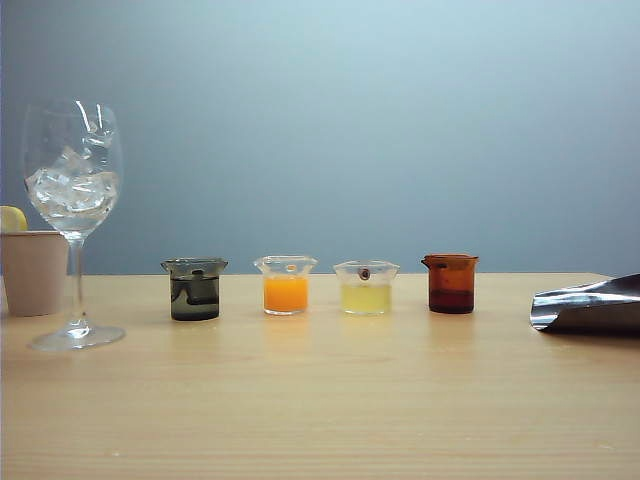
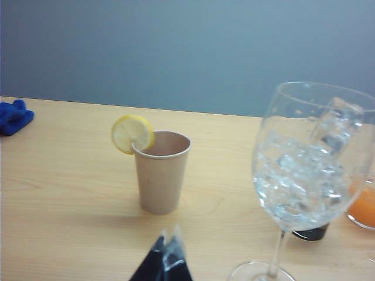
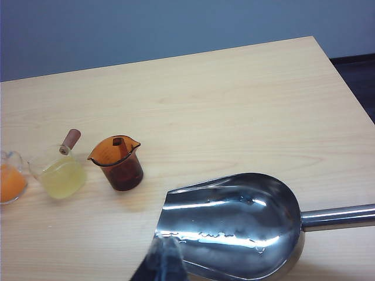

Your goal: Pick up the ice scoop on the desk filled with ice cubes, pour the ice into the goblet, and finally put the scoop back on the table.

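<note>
Nearest you, the right gripper [image 3: 164, 260] hangs with its fingers pressed together high up and well short of the large shiny steel ice scoop [image 3: 237, 225], which lies empty and wet on the light wood-grain table [image 3: 234, 105]. It looks stiff and slick; take it by the short rod handle [image 3: 340, 216]. The left gripper [image 2: 166, 260] also looks pinched shut on nothing. Beyond it, the tall clear stemmed goblet [image 2: 310, 175] holds the glassy ice cubes [image 2: 299, 181]: top-heavy and fragile.
</note>
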`<action>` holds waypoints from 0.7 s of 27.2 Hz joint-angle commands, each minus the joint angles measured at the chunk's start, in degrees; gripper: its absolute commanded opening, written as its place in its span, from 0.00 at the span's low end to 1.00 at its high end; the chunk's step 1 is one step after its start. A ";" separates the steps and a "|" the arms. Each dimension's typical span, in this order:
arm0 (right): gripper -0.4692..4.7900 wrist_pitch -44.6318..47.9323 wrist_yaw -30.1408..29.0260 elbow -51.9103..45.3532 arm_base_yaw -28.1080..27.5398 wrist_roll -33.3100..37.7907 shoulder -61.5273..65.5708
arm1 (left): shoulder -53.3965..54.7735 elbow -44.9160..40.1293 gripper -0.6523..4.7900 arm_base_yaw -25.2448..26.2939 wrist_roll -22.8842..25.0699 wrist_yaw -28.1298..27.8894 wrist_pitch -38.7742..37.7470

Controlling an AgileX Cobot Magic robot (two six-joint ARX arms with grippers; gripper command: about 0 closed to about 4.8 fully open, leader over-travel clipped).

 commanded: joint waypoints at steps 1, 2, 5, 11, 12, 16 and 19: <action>0.09 0.74 0.07 0.17 -0.02 0.07 -0.07 | 0.02 0.22 0.11 0.02 0.22 -0.02 0.35; 0.09 0.74 0.07 0.17 -0.02 0.07 -0.07 | 0.02 0.28 0.11 0.02 0.26 -0.17 0.48; 0.09 0.74 0.07 0.17 0.00 0.07 -0.07 | 0.02 0.26 0.11 0.02 0.24 -0.35 0.22; 0.09 0.74 0.07 0.17 0.00 0.04 -0.07 | 0.02 0.26 0.11 0.02 0.24 -0.37 0.22; 0.09 0.74 0.07 0.17 -0.02 0.04 -0.07 | 0.02 0.26 0.11 0.02 0.24 -0.37 0.22; 0.09 0.98 0.11 0.13 -0.02 0.04 -0.09 | 0.02 0.26 0.11 0.02 0.24 -0.37 0.22; 0.09 8.22 1.27 -4.96 -0.17 -2.14 -2.95 | 0.02 0.24 0.11 0.02 0.24 -0.37 0.22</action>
